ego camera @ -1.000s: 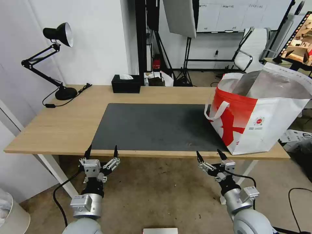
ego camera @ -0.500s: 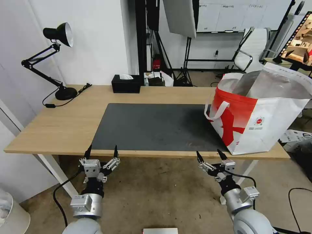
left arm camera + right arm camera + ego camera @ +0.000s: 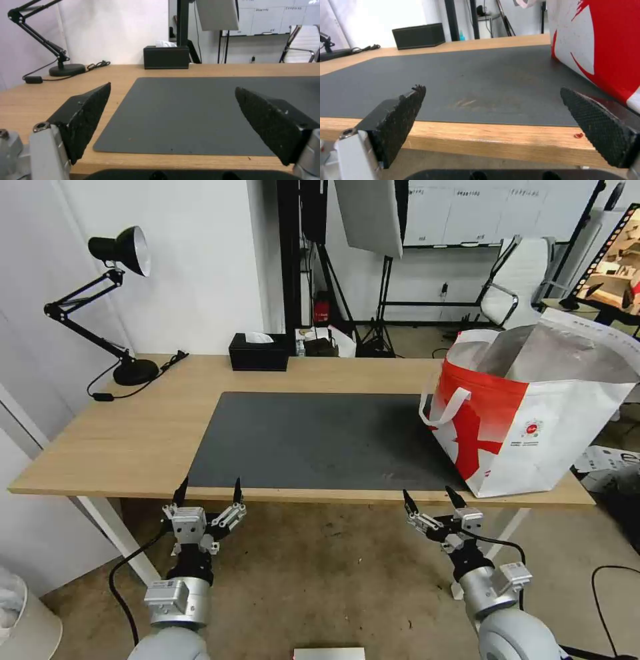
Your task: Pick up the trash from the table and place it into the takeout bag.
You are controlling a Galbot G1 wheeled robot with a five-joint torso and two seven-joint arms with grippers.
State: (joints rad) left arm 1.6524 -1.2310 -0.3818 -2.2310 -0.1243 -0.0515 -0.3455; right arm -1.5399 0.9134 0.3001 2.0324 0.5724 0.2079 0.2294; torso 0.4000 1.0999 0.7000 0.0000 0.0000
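The table (image 3: 127,437) carries a dark grey mat (image 3: 313,440), and the mat's surface is bare. At the table's right end stands the takeout bag (image 3: 533,427), white and red, its foil-lined mouth open upward. The trash bin is on the floor at the left. Both grippers hang above the height of the table top, at the table's front edge. My left gripper (image 3: 208,488) is open and empty before the mat's left corner (image 3: 110,147). My right gripper (image 3: 427,493) is open and empty, close to the bag's red side (image 3: 606,50).
A black tissue box (image 3: 259,353) sits at the table's back edge, and a black desk lamp (image 3: 123,313) with its cord stands at the back left. A tiny red speck (image 3: 578,135) lies on the wood by the bag. An office chair (image 3: 520,280) stands behind.
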